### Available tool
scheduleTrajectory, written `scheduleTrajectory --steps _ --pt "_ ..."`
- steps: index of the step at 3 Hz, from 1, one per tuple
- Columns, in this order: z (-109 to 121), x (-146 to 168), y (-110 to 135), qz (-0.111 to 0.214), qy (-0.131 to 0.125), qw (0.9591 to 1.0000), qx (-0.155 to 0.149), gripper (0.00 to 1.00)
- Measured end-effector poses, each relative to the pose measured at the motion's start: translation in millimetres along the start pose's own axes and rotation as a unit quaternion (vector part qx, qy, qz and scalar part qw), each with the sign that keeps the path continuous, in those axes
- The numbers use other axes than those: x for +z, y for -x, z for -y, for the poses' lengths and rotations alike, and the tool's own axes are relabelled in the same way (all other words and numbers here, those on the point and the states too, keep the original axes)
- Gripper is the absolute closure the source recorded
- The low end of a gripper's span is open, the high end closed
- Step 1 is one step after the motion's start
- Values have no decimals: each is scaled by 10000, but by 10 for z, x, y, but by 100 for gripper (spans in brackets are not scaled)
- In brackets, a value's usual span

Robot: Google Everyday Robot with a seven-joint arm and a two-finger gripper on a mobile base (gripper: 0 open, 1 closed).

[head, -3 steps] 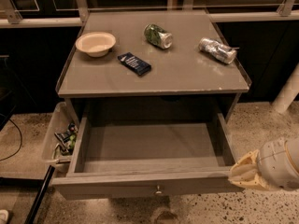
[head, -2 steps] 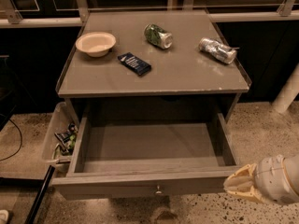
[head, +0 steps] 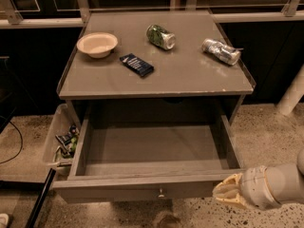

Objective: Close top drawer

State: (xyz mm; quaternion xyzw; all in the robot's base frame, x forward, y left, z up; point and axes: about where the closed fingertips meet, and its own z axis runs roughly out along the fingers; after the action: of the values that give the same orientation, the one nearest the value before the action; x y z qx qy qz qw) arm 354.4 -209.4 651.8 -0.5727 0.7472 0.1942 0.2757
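The top drawer point(head: 152, 148) of the grey cabinet is pulled far out and is empty inside. Its flat grey front point(head: 137, 190) faces me at the bottom of the camera view, with a small round metal knob point(head: 161, 193) at its centre. My gripper point(head: 227, 192) comes in from the lower right on a white arm. Its pale fingertips are at the right end of the drawer front, below its top edge.
On the cabinet top point(head: 190, 75) lie a cream bowl point(head: 97, 44), a dark blue packet point(head: 136, 64), a green can point(head: 160, 36) and a silver can point(head: 221, 51). A clear bin with snack packets point(head: 61, 139) hangs at the cabinet's left. A white post point(head: 292, 94) stands at right.
My gripper has moved left and down along the lower right, from beside the drawer's right corner to the right end of its front. The drawer has not moved.
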Motion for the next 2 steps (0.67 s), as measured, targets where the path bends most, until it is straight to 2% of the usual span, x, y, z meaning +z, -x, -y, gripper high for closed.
scheduleTrajectory --steps 1,2 --pt "78 274 48 60 151 9998 -87 100" --pt "80 287 49 64 162 9998 -89 82"
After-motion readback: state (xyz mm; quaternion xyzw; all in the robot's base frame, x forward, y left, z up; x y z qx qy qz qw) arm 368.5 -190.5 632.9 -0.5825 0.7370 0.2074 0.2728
